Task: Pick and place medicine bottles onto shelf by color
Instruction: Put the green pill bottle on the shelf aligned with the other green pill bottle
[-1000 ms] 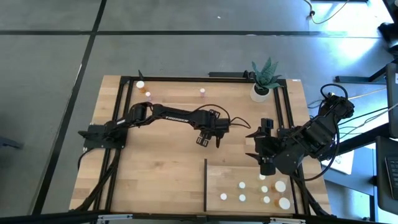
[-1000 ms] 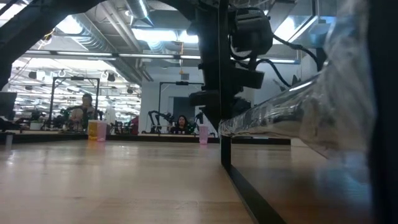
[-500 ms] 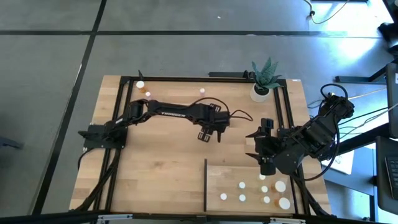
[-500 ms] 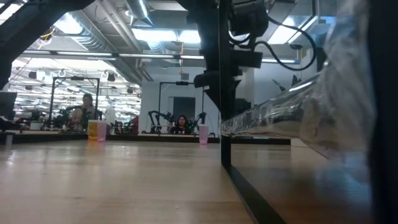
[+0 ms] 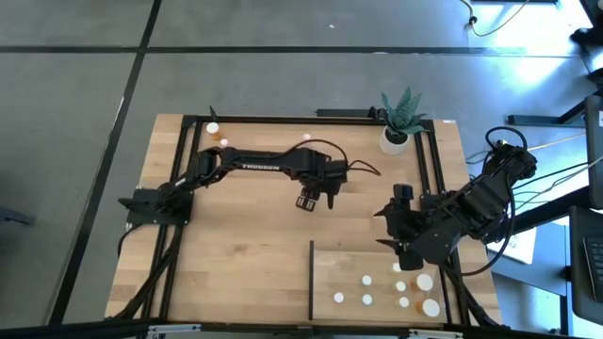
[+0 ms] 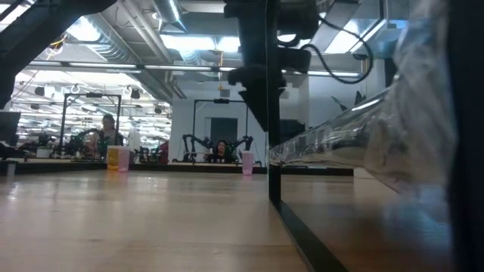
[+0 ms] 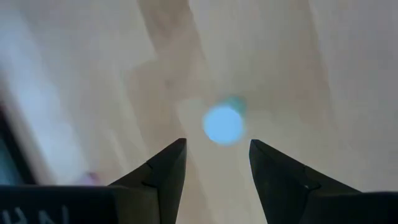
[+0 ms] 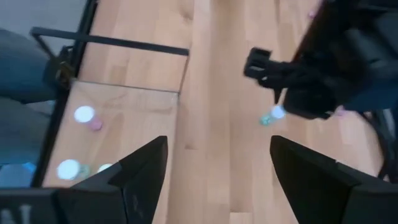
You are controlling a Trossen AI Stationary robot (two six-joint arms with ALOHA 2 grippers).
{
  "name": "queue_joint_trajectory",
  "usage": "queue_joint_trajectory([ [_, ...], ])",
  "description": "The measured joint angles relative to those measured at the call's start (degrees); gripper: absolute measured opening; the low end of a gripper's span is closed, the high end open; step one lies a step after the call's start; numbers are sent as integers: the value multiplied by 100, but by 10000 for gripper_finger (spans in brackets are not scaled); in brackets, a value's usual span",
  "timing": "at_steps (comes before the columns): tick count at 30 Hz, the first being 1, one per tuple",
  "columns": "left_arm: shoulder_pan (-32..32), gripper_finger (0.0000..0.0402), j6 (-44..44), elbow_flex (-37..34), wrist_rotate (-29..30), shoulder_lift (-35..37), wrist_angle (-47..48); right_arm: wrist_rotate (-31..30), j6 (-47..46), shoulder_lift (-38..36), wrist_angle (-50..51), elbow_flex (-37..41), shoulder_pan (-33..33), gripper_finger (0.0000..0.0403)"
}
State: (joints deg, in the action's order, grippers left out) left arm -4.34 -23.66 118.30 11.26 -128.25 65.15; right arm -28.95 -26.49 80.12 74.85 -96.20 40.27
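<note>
My left gripper (image 5: 317, 201) hangs open over the middle of the table. In the left wrist view a small bottle with a white cap (image 7: 224, 124) stands on the wood straight ahead of the open fingers (image 7: 214, 146), untouched. It also shows in the right wrist view (image 8: 273, 114); in the high view the gripper hides it. My right gripper (image 5: 382, 226) is open and empty by the shelf's far edge. The shelf (image 5: 349, 268), a light-wood panel with a dark upright edge (image 5: 311, 278), carries several bottles (image 5: 425, 282). Three more bottles stand at the far edge: one orange (image 5: 223, 141), two pink (image 5: 306, 137).
A white pot with a green plant (image 5: 396, 137) stands at the far right corner. Black frame rails (image 5: 283, 120) run along the table's far side and down both sides. In the low view, people sit at benches in the room behind.
My left gripper has risen, staying open. My right gripper has kept almost still.
</note>
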Motion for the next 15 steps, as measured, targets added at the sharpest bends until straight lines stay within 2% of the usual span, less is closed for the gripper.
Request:
queue_joint_trajectory([
  [4,-166,169,186,1,-312,136,218,59,-13,0,-12,0,0,284],
  [10,-339,169,402,0,-319,524,446,41,-16,7,-5,12,-2,284],
  [15,-354,169,560,0,-331,912,679,-265,-79,17,6,247,-2,284],
])
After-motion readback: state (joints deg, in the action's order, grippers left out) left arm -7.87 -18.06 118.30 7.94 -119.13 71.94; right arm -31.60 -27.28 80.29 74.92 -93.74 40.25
